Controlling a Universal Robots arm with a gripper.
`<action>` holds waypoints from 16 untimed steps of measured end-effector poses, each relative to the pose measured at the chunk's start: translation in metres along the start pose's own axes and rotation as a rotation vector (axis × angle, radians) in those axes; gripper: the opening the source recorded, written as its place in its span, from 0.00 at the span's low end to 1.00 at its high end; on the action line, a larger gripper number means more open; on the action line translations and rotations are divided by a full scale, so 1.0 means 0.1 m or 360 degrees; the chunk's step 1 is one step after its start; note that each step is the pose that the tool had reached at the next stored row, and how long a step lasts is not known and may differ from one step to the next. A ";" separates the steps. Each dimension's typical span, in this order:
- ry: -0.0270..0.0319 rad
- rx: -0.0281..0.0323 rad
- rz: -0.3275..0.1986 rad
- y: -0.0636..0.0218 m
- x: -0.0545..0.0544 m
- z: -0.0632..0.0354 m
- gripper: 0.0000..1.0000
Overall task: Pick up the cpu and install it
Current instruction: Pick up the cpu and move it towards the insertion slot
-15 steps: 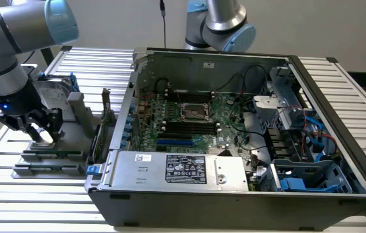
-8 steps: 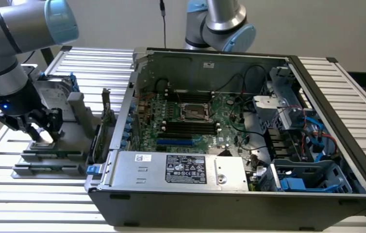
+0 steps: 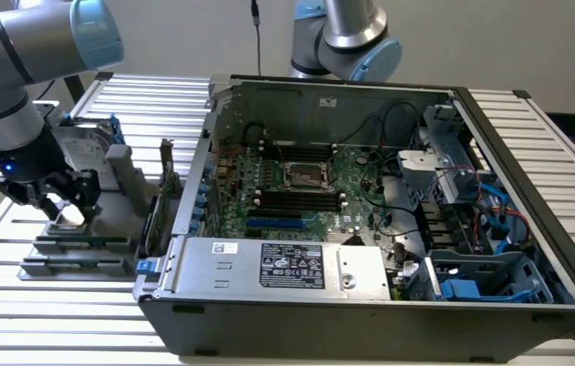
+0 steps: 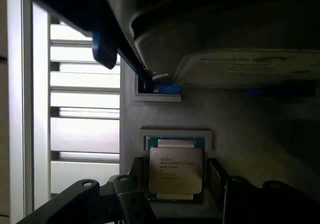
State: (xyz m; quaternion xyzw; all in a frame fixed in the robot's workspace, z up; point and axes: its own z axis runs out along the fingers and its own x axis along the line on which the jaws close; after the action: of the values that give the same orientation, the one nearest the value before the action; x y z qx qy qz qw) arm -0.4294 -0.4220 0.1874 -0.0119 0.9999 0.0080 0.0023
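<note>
The cpu (image 4: pixel 176 170), a small square chip with a silvery top, lies flat in a recess of a grey holder (image 4: pixel 235 129) on the table at the exterior view's left. My gripper (image 3: pixel 69 216) hangs straight over the cpu (image 3: pixel 68 223), and its dark fingers (image 4: pixel 131 199) stand on either side of the chip with a narrow gap on each side. The gripper (image 4: pixel 175 200) is open and the chip rests in its seat. The motherboard's socket (image 3: pixel 306 177) sits in the middle of the open computer case (image 3: pixel 369 305).
A large grey hard drive (image 3: pixel 79 149) in a blue bracket stands just behind the cpu holder. Long grey blocks (image 3: pixel 76 255) lie in front of it. The case's left wall (image 3: pixel 191 183) rises between holder and motherboard. A second robot arm (image 3: pixel 354 38) stands behind the case.
</note>
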 end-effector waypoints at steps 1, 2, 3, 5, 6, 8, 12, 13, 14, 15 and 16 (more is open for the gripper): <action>0.00001 0.00001 0.0000 0.001 0.00 0.000 0.62; 0.00003 0.00002 0.0000 0.001 0.00 -0.001 0.62; 0.00003 0.00002 0.0000 0.000 0.00 -0.001 0.62; 0.00003 0.00002 0.0000 0.000 0.00 0.001 0.62; 0.00004 0.00003 0.0000 0.000 0.00 0.002 0.62; 0.00002 0.00001 0.0000 0.000 0.00 0.006 0.62; 0.00003 0.00002 0.0000 -0.001 0.00 0.015 0.62; 0.00002 0.00002 0.0000 -0.001 0.00 0.018 0.62; 0.00001 0.00001 0.0000 -0.001 0.00 0.021 0.62; 0.00003 0.00002 0.0000 -0.001 0.00 0.023 0.62; 0.00003 0.00002 0.0000 -0.001 0.00 0.025 0.62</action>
State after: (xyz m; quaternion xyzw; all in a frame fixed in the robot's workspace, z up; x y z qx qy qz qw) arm -0.4291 -0.4220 0.1849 -0.0119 0.9999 0.0079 0.0022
